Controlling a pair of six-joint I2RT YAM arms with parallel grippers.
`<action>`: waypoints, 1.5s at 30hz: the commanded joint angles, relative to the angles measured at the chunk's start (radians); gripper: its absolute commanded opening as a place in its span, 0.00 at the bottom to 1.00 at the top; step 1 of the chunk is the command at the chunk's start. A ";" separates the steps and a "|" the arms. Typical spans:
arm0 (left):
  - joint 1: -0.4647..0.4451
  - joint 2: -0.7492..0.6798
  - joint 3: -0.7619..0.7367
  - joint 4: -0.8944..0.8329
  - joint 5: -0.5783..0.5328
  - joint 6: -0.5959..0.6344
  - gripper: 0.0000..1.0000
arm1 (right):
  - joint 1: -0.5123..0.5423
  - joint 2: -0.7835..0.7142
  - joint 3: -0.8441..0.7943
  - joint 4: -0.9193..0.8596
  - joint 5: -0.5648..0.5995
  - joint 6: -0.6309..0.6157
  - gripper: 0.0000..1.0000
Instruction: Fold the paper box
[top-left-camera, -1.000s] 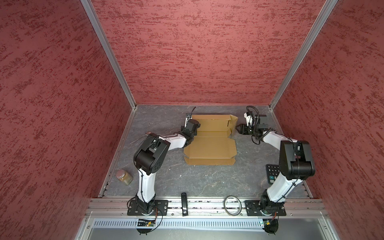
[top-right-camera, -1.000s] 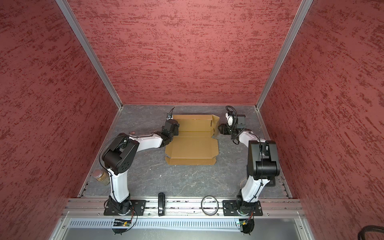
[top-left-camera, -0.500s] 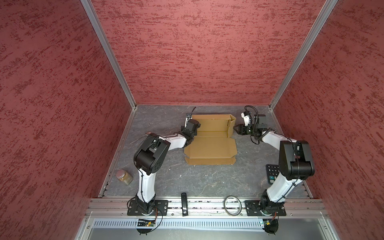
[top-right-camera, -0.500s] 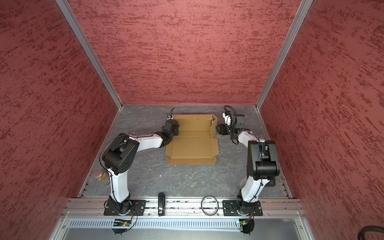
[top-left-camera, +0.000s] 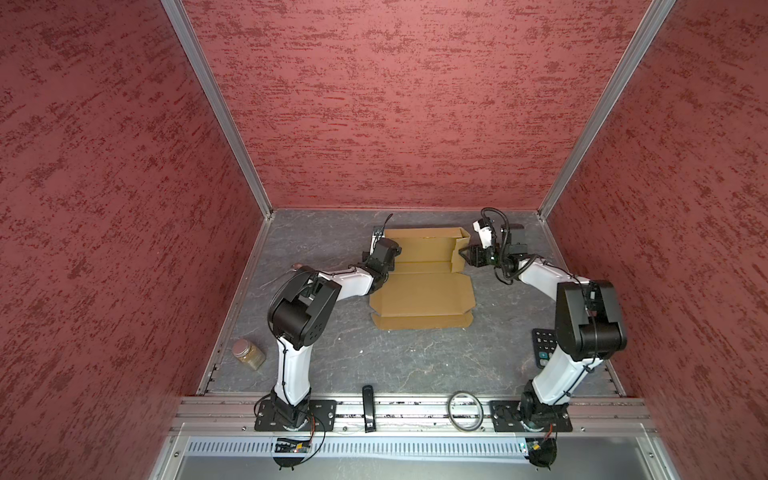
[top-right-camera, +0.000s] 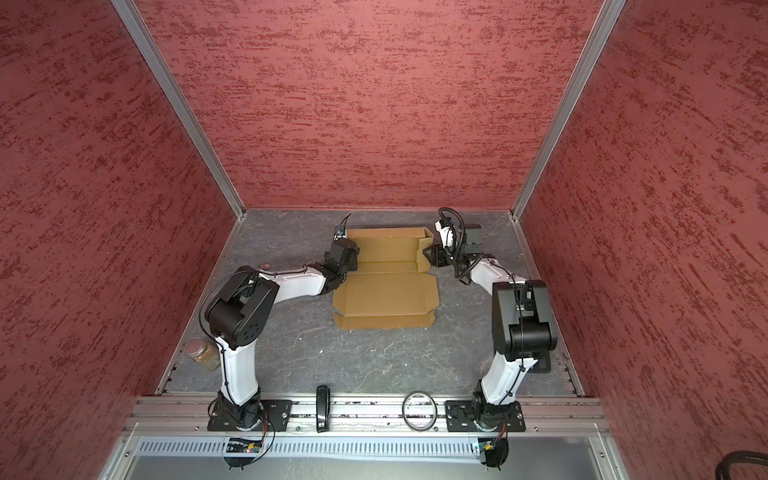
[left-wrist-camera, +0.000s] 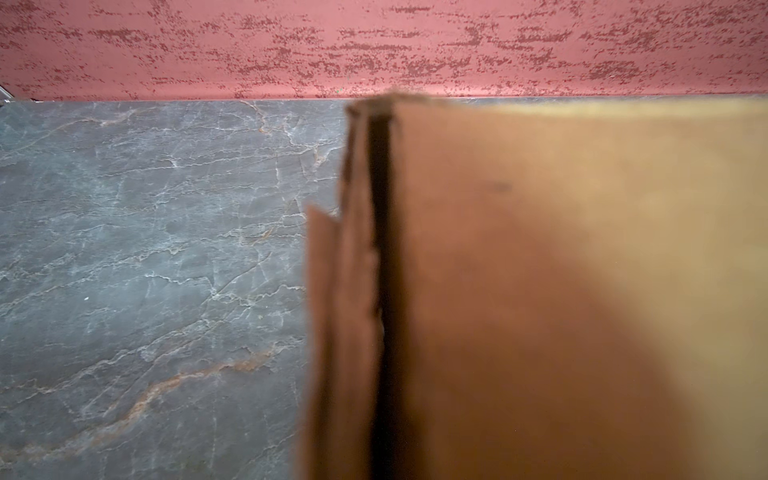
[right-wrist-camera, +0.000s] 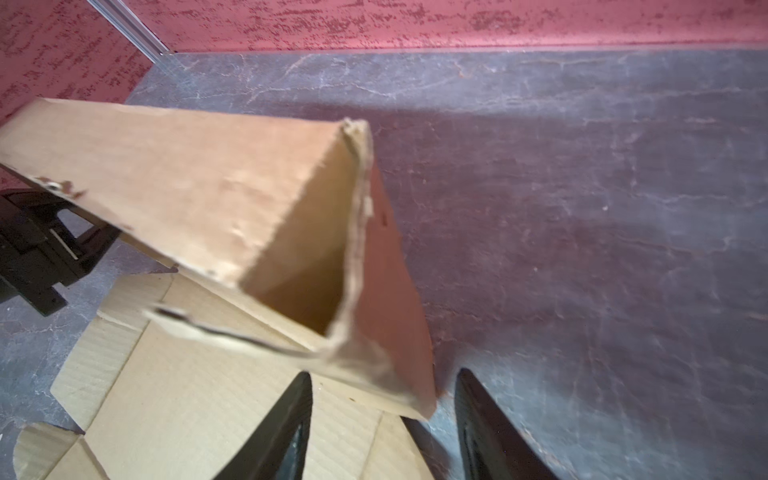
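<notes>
The paper box (top-left-camera: 422, 291) (top-right-camera: 386, 291) is a brown cardboard sheet lying at the back middle of the table. Its rear wall and right side flap (right-wrist-camera: 395, 311) stand up. My left gripper (top-left-camera: 390, 251) (top-right-camera: 352, 254) is at the box's left edge. In the left wrist view the blurred cardboard (left-wrist-camera: 540, 291) runs edge-on down to where the jaws are and hides the fingers, so the gripper looks shut on that left wall. My right gripper (top-left-camera: 462, 253) (right-wrist-camera: 384, 415) is open. Its fingers (right-wrist-camera: 291, 428) straddle the lower corner of the right flap and push it inward.
A jar (top-left-camera: 248, 353) stands at the table's left edge and a calculator (top-left-camera: 544, 347) lies at the right edge behind my right arm. A black bar (top-left-camera: 368, 405) and a ring (top-left-camera: 464, 409) rest on the front rail. The back wall is close behind the box.
My right gripper has moved left onto the box's right flap, and its jaws have narrowed a little. The left arm and the box's front panels have not moved.
</notes>
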 joint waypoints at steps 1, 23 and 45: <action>-0.007 0.043 -0.002 -0.093 0.027 0.024 0.00 | 0.016 0.018 0.038 0.037 -0.005 -0.020 0.54; -0.007 0.047 0.011 -0.108 0.038 0.032 0.00 | 0.066 0.072 0.063 0.102 0.013 -0.026 0.45; -0.009 0.052 0.031 -0.124 0.054 0.027 0.00 | 0.132 0.078 0.035 0.194 0.122 0.022 0.41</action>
